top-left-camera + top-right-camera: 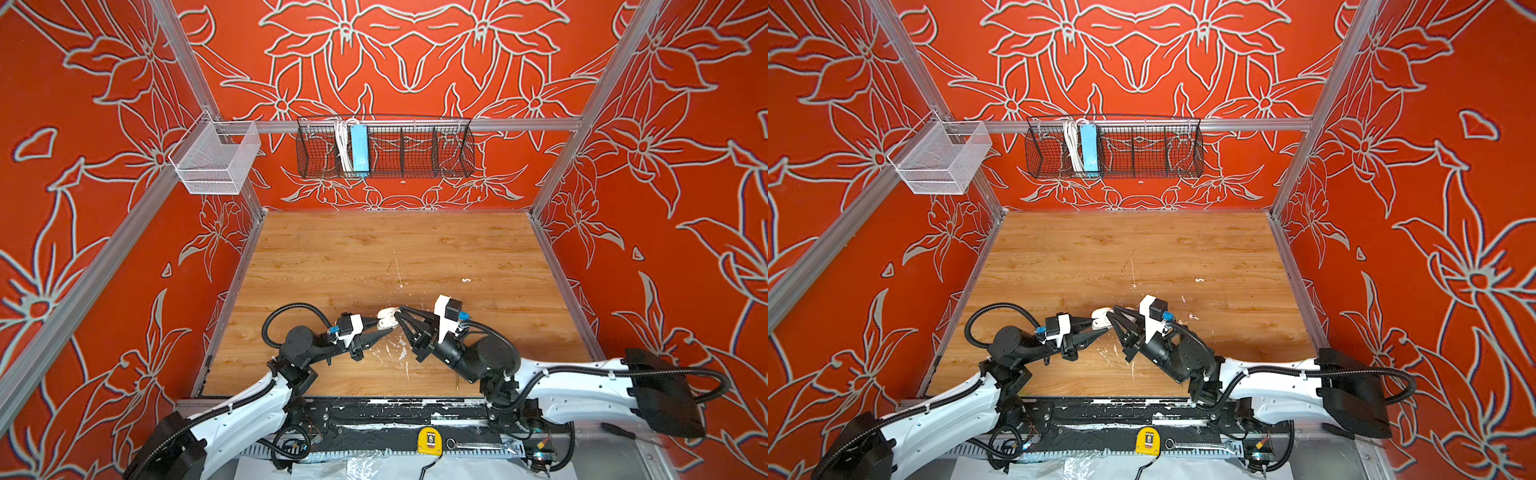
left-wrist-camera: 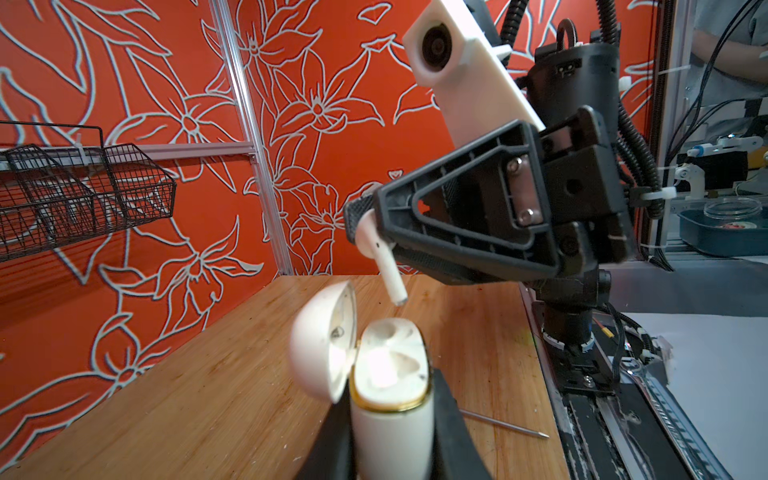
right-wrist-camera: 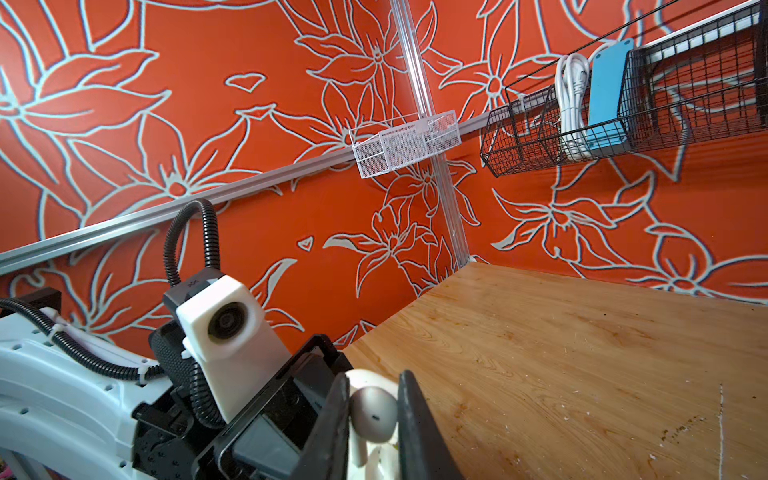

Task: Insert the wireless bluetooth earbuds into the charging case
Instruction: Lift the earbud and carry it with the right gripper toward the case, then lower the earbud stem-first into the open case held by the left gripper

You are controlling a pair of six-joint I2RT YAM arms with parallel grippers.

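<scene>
My left gripper (image 2: 390, 415) is shut on the white charging case (image 2: 390, 432), held upright with its lid (image 2: 320, 345) swung open. In both top views the case (image 1: 386, 318) (image 1: 1100, 318) is above the table's front middle, between the two grippers. My right gripper (image 3: 372, 399) is shut on the head of a white earbud (image 3: 372, 409). In the left wrist view that earbud (image 2: 384, 266) hangs stem down just above the open case, not touching it. Tiny white pieces (image 1: 466, 280) (image 1: 1192, 316) lie on the table to the right, too small to tell what they are.
A thin metal pin (image 2: 503, 426) lies on the wooden table (image 1: 374, 249) near the front rail. A black wire basket (image 1: 415, 149) with a blue power strip and a white mesh basket (image 1: 216, 160) hang on the walls. A yellow tape measure (image 1: 429, 440), wrench (image 1: 482, 445) and screwdriver (image 1: 619, 430) lie in front.
</scene>
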